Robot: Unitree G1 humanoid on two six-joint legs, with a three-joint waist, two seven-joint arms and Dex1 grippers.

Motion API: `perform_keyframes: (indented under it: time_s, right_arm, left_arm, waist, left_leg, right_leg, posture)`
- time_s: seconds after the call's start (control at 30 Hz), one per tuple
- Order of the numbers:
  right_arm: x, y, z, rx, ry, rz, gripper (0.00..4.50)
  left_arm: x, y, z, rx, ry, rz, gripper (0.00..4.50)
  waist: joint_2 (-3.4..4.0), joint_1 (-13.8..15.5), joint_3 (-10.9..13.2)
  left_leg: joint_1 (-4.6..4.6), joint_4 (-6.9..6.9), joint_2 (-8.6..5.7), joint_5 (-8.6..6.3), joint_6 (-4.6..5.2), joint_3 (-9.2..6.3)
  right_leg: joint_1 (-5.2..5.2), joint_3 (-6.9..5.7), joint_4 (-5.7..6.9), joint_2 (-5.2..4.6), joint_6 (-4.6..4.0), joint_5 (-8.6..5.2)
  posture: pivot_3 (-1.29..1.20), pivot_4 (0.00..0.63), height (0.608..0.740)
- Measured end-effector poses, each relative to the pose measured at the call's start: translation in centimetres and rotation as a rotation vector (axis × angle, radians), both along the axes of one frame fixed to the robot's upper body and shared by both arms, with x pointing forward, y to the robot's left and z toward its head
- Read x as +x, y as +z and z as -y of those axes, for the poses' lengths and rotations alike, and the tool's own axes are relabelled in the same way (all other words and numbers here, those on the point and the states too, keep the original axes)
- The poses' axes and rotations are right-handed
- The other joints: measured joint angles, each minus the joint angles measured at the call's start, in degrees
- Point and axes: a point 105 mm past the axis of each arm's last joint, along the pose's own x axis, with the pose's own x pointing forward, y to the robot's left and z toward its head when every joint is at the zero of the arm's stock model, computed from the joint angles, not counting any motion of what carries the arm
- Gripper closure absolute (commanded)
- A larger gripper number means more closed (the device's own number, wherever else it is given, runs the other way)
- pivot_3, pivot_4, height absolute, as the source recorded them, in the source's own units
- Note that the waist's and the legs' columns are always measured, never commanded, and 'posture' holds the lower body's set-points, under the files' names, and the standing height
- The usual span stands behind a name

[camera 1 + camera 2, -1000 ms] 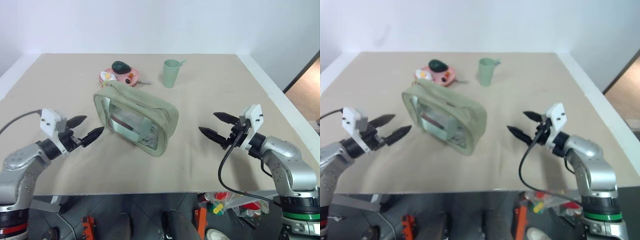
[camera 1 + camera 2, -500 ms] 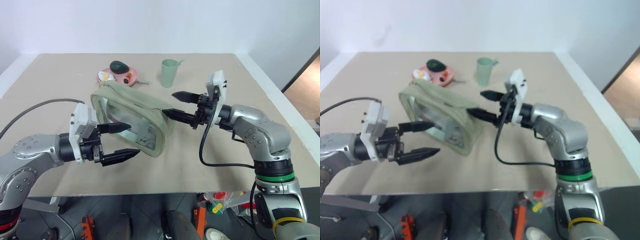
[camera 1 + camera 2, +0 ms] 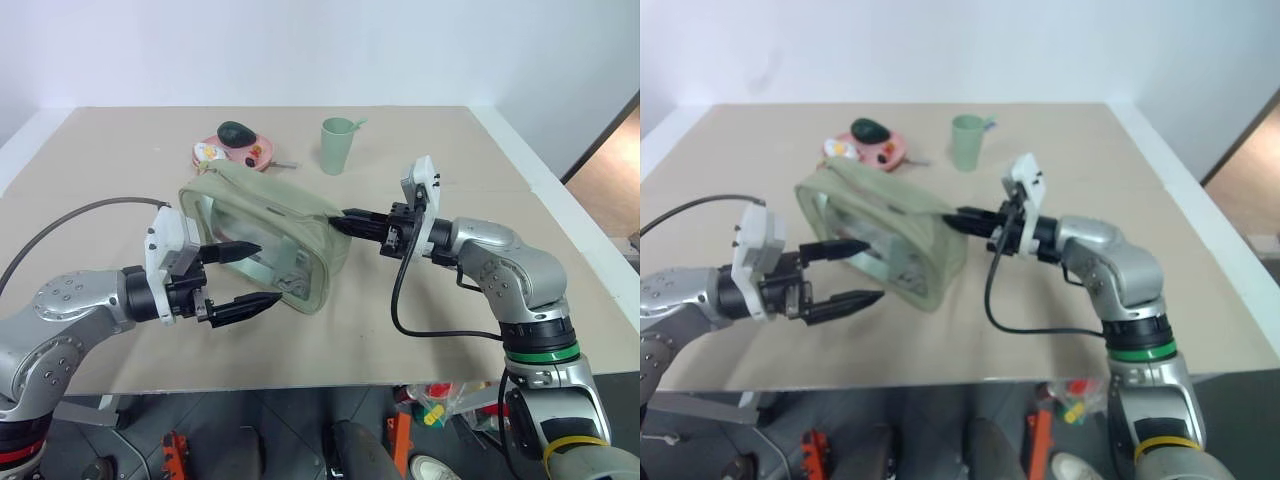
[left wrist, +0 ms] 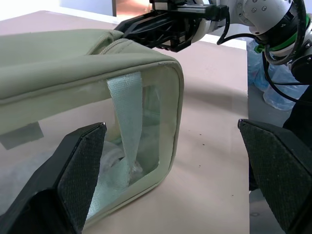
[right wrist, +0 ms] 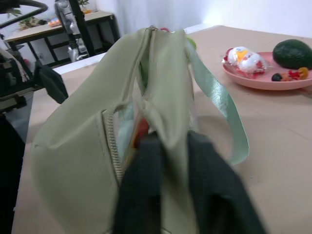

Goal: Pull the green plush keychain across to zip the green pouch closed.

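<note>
1. I see the green pouch [image 3: 262,232] lying on the table [image 3: 450,320], set at a slant, its clear side panel facing me and a green strap [image 4: 126,117] running down over that panel
2. My right gripper [image 3: 340,222] is at the pouch's near right top corner, pointing toward my left; its two black fingers [image 5: 146,190] are pinched together on the fabric at the end of the top zipper, so it is clamped on the pouch
3. In the right wrist view the zipper [image 5: 113,146] stands parted, and a bit of reddish-orange shows inside the gap just by the fingers; I cannot tell whether that belongs to the green plush keychain
4. At the far end of the pouch top there is a small lime-green spot with a red bit [image 5: 191,43], which I take for the green plush keychain; it is mostly hidden behind the fabric, and neither gripper touches it
5. My left gripper [image 3: 244,275] hangs in front of the clear panel at the pouch's left side, its fingers [image 4: 78,170] spread wide and holding nothing; the upper tip is just at the panel, the lower one apart from it
6. Behind the pouch sit a pink plate [image 3: 236,155] with a dark green avocado-like toy [image 3: 238,132] and small bits on it, and to its right a pale green cup [image 3: 338,146], all well apart from both grippers
</note>
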Motion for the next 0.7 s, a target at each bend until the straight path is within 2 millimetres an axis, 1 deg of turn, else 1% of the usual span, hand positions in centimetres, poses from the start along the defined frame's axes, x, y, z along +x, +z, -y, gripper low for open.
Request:
perform_keyframes:
  time_s: [0.13,0.23,0.3,0.33,0.43,0.53,0.6,0.63,0.7]
  right_arm:
    - [-0.2,0.0,0.2,-0.021,0.025,0.026,4.39]
    - [0.1,0.5,0.8,-0.125,0.075,0.119,4.39]
    - [1.1,1.3,1.3,-0.213,0.105,0.209,4.39]
    - [1.9,2.2,1.9,-0.27,0.113,0.279,4.39]
    - [3.6,3.8,2.7,-0.355,0.136,0.384,4.39]
    - [5.1,4.1,3.2,-0.395,0.144,0.384,3.37]
    - [5.4,4.0,3.7,-0.407,0.148,0.363,2.69]
    - [5.6,3.8,3.7,-0.392,0.151,0.342,2.46]
    - [5.7,3.7,3.6,-0.352,0.15,0.315,1.61]
  left_arm:
    - [0.1,0.0,0.2,0.004,-0.004,0.005,0.0]
    - [0.1,0.2,0.3,0.003,-0.01,0.013,0.0]
    - [0.1,0.2,0.5,0.002,-0.017,0.013,0.0]
    - [0.1,0.2,0.7,0.0,-0.025,0.014,0.0]
    - [0.1,0.1,0.9,0.003,-0.031,0.011,0.0]
    - [0.1,-0.1,1.2,-0.002,-0.041,0.005,0.0]
    - [0.1,-0.2,1.3,-0.001,-0.042,0.004,0.0]
    - [0.1,-0.2,1.3,-0.002,-0.04,0.005,0.0]
    - [0.2,-0.2,1.3,-0.005,-0.034,0.007,0.0]
  waist:
    - [0.01,0.0,0.0]
    - [0.05,-0.02,0.03]
    - [0.05,-0.06,0.06]
    - [0.04,-0.15,0.06]
    - [0.03,-0.51,0.06]
    - [0.03,-0.58,0.06]
    - [0.02,-0.57,0.06]
    - [0.02,-0.56,0.06]
    - [0.02,-0.56,0.06]
  left_leg:
    - [0.0,0.0,0.0,0.0,0.0,0.01]
    - [-0.01,0.02,-0.02,0.0,0.0,0.11]
    - [0.0,0.08,-0.02,0.0,0.0,0.2]
    - [0.0,0.08,-0.02,0.0,0.0,0.31]
    - [0.04,0.06,0.0,0.0,0.0,0.39]
    - [0.0,0.03,0.02,0.0,0.0,0.46]
    - [-0.15,0.0,0.04,0.0,0.0,0.45]
    - [-0.21,0.0,0.05,-0.01,0.0,0.47]
    - [-0.27,-0.01,0.06,-0.01,0.0,0.49]
  right_leg:
    - [-0.01,0.01,0.0,0.0,0.06,0.04]
    - [-0.05,0.09,-0.01,0.0,-0.06,-0.03]
    - [-0.06,0.16,-0.01,0.0,-0.07,0.0]
    - [-0.11,0.24,-0.01,0.0,-0.08,0.04]
    - [-0.11,0.35,-0.01,0.03,-0.05,0.07]
    - [-0.21,0.45,0.0,0.05,0.21,0.23]
    - [-0.36,0.47,0.03,0.06,0.22,0.24]
    - [-0.44,0.5,0.05,0.07,0.23,0.24]
    - [-0.53,0.53,0.08,0.08,0.23,0.25]
  posture:
    - [0.0,0.15,0.74]
    - [0.0,0.15,0.74]
    - [0.0,0.15,0.74]
    - [0.0,0.15,0.74]
    - [0.0,0.15,0.74]
    - [0.0,0.15,0.74]
    - [0.0,0.15,0.74]
    - [0.0,0.15,0.74]
    - [0.0,0.15,0.74]
